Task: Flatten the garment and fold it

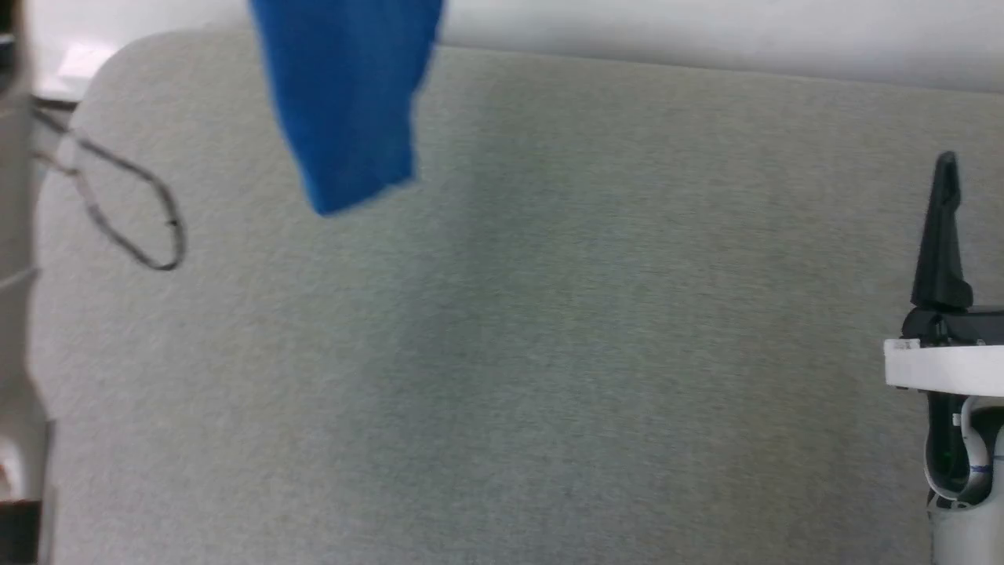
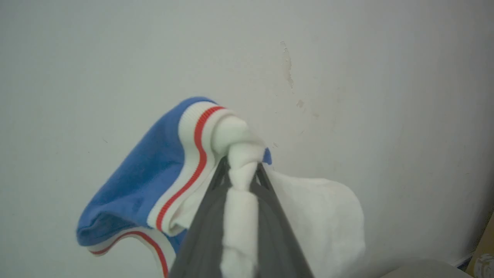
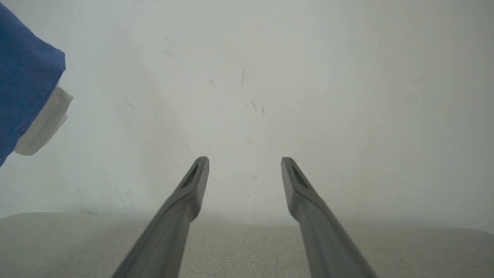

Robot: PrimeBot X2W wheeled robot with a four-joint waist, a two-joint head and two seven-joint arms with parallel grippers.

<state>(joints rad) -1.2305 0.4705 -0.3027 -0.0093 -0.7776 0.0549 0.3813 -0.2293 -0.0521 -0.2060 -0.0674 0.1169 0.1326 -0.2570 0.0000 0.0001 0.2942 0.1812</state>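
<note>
A pale grey-green woven fabric surface (image 1: 549, 353) spreads wide, its far left corner rounded. A thin dark cable (image 1: 179, 227) hangs above it near the left edge, curling into a long loop. Behind the far edge stands a plain white wall (image 1: 706, 47), which bears a pale chipped mark (image 2: 287, 67) and a scatter of small dark scuffs (image 3: 252, 105). A tan, cardboard-like corner (image 2: 484, 251) shows low against the wall, too blurred to identify.
</note>
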